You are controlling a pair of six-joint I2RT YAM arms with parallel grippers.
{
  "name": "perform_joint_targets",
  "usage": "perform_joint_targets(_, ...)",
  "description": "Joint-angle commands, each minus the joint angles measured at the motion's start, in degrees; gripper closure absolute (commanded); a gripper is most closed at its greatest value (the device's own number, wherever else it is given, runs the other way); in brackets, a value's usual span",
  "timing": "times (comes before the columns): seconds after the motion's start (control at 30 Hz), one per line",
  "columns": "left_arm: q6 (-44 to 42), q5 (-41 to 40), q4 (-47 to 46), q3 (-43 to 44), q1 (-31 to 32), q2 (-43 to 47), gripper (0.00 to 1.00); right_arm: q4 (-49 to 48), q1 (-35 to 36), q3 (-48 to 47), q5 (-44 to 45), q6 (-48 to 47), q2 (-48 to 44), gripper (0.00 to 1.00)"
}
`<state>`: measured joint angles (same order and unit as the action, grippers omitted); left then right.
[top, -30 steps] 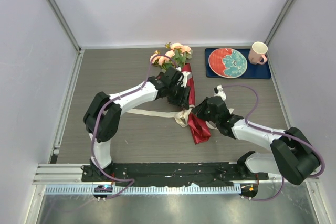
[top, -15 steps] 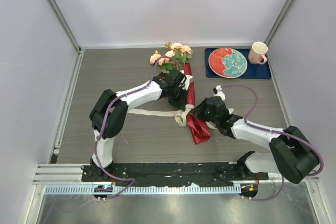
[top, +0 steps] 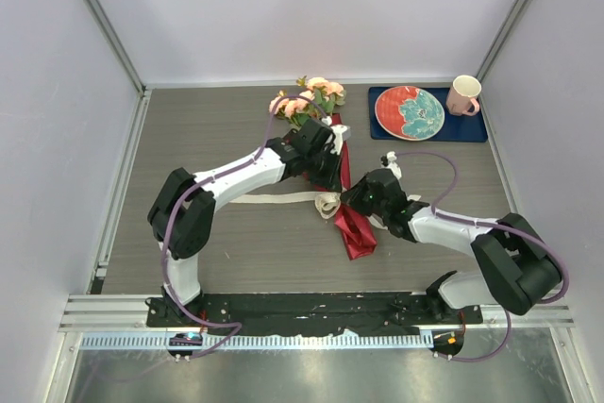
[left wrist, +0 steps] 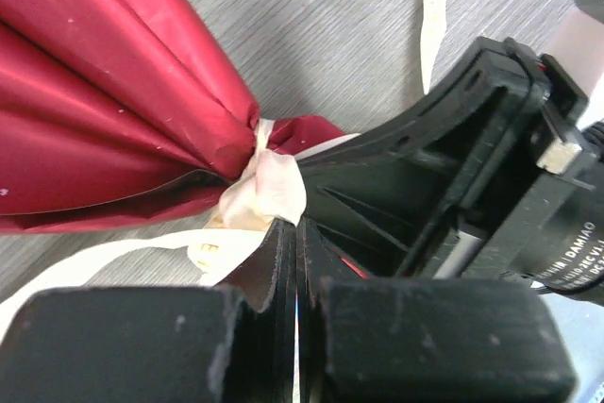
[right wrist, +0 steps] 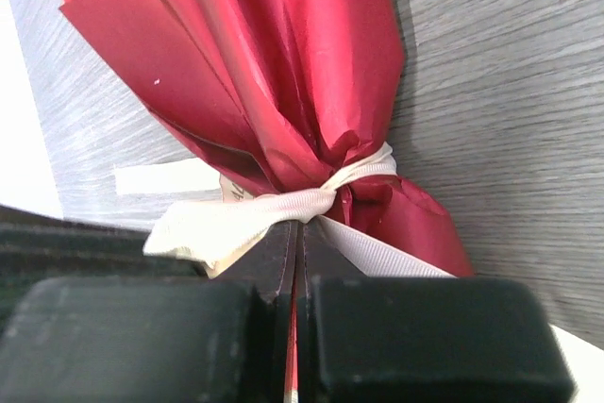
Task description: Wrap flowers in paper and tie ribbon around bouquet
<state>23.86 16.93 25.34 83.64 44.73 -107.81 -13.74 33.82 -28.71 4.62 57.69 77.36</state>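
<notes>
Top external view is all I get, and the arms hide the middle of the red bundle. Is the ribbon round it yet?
Observer: Yes, the right wrist view shows the ribbon cinched round the paper as a tight band.
Operator: Is the right claw holding anything?
Observer: The right gripper is shut on the ribbon at that band.
Operator: And the left?
Observer: The left gripper is shut on a bunched ribbon wad at the paper's waist.
</notes>
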Motion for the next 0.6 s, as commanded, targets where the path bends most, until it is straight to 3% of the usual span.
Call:
perform_joint_targets(0.0,2.51,1.97,-3.81,-1.37,1.15,1.29,1.00,-2.17,-2.00,-2.93,-1.19,4.79,1.82,1.00)
perform_joint_targets(0.2,4.00,2.06,-7.32,-4.97,1.76,1.37,1.00,-1.91,-3.32,-2.76,-3.83,6.38,2.53,0.99)
perform_joint_targets(0.4,4.09,1.71,-7.85,-5.15,1.68,1.37,1.00,3.71,-4.20,-0.65,-3.83,3.84,-1.85,0.74)
perform_joint_targets(0.57,4.09,1.62,-8.20,-5.50,1.68,1.64,1.00,8.46,-4.56,-0.38,-4.80,1.11,-6.16,0.66)
